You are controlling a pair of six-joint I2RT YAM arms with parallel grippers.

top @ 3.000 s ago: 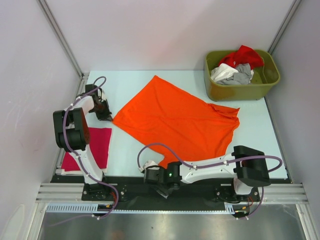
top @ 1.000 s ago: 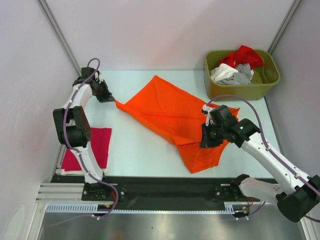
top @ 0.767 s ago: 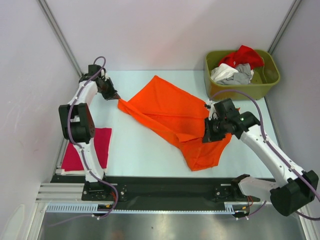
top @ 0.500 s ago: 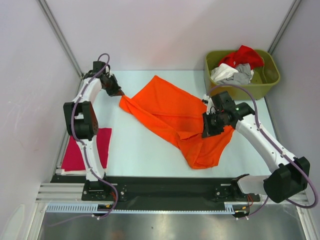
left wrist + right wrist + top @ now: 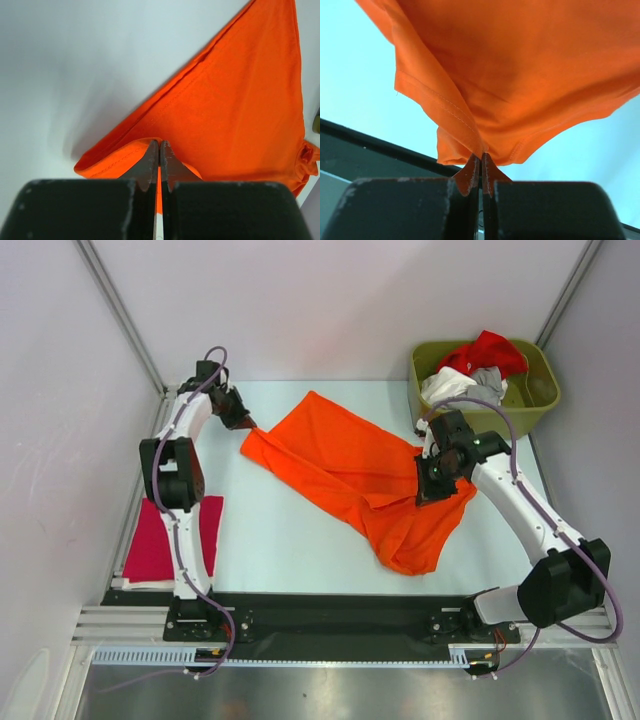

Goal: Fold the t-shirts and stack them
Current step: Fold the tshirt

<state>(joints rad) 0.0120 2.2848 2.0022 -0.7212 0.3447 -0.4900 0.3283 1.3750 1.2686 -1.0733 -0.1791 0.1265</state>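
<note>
A large bright orange t-shirt (image 5: pixel 345 465) lies partly spread across the middle of the table, its near part doubled over. My left gripper (image 5: pixel 246 426) is shut on the shirt's left corner (image 5: pixel 125 155) at the back left. My right gripper (image 5: pixel 428 496) is shut on a fold of the same orange shirt (image 5: pixel 520 90) near its right side, lifting it off the table. A magenta-red t-shirt (image 5: pixel 170 540) lies folded flat at the front left. Red (image 5: pixel 490 348), white (image 5: pixel 445 385) and grey (image 5: pixel 487 380) t-shirts are heaped in the bin.
An olive-green plastic bin (image 5: pixel 480 418) stands at the back right corner, just behind my right arm. A black rail (image 5: pixel 330 615) runs along the table's near edge. Walls close in the table on the left, back and right.
The right gripper has carried the shirt's near edge from the front up and back towards the bin, doubling the cloth over. The left gripper has pulled its corner farther back and slightly right.
</note>
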